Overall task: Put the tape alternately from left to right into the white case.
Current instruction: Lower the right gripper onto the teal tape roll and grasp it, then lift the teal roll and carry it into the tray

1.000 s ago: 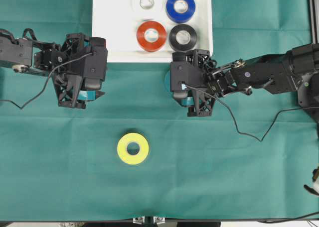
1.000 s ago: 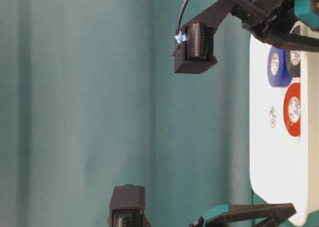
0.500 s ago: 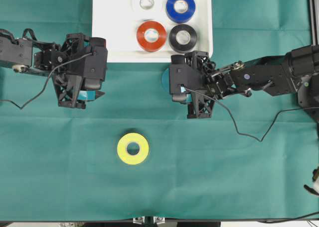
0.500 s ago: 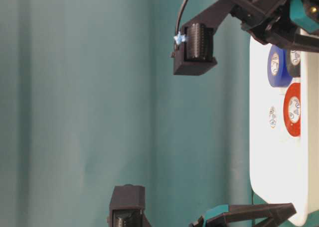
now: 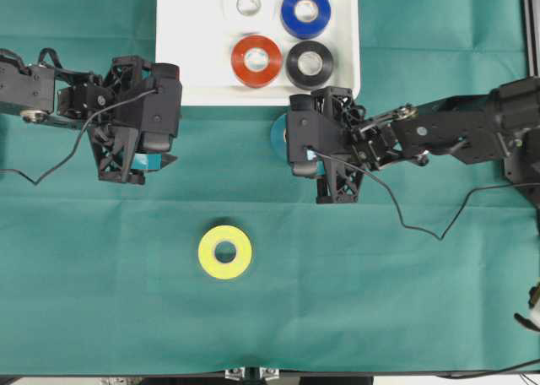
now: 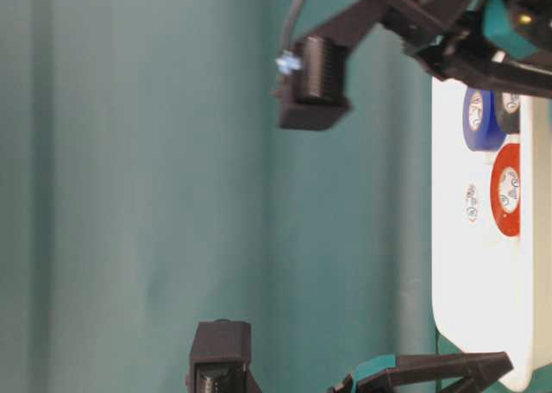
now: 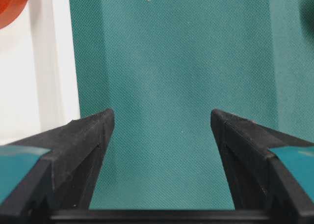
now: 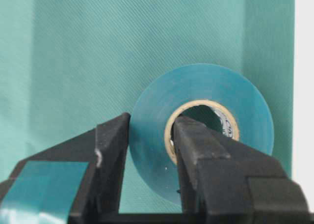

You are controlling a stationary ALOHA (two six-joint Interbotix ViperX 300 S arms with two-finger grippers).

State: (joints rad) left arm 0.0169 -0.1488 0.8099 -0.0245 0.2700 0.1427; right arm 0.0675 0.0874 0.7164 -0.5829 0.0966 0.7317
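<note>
The left tool (image 5: 145, 161) sits at the left of the overhead frame, fingers (image 7: 81, 150) spread wide with nothing between them. The right tool (image 5: 314, 167), right of centre, is clamped on a teal tape roll (image 8: 201, 130), one finger through its core.

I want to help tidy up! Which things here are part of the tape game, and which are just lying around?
Part of the job:
- shallow white plastic case
- white, blue, red and black tape rolls in it
- teal tape roll, clamped by the right end effector
- yellow tape roll
- open left end effector

Just lying about:
- green cloth
- black cables
</note>
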